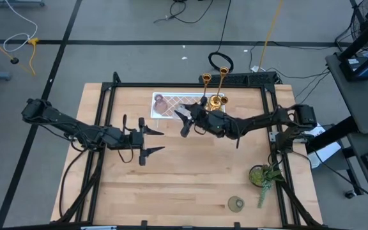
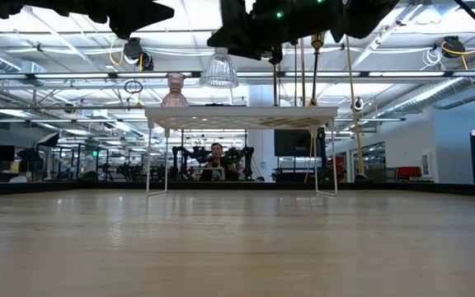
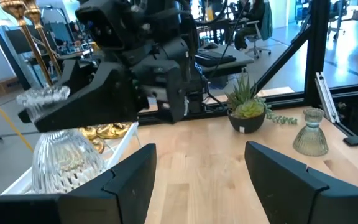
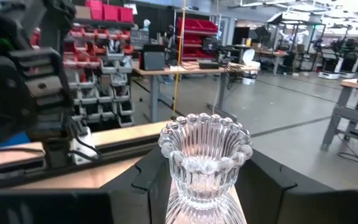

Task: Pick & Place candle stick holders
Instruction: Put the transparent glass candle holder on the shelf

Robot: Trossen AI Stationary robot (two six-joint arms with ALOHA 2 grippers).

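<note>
My right claw (image 1: 185,118) holds the clear glass cup (image 4: 205,163) above the white tray (image 1: 166,110), to be lowered level beside the pink cup (image 2: 175,91); my left claw (image 1: 151,142) waits wide.

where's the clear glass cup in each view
high view: hidden under the right pincer, over the white tray.
low view: clear glass cup top centre, above the tray.
left wrist view: lower left, over the tray.
right wrist view: centre, between the fingers.
Shared landmark: the tray.
</note>
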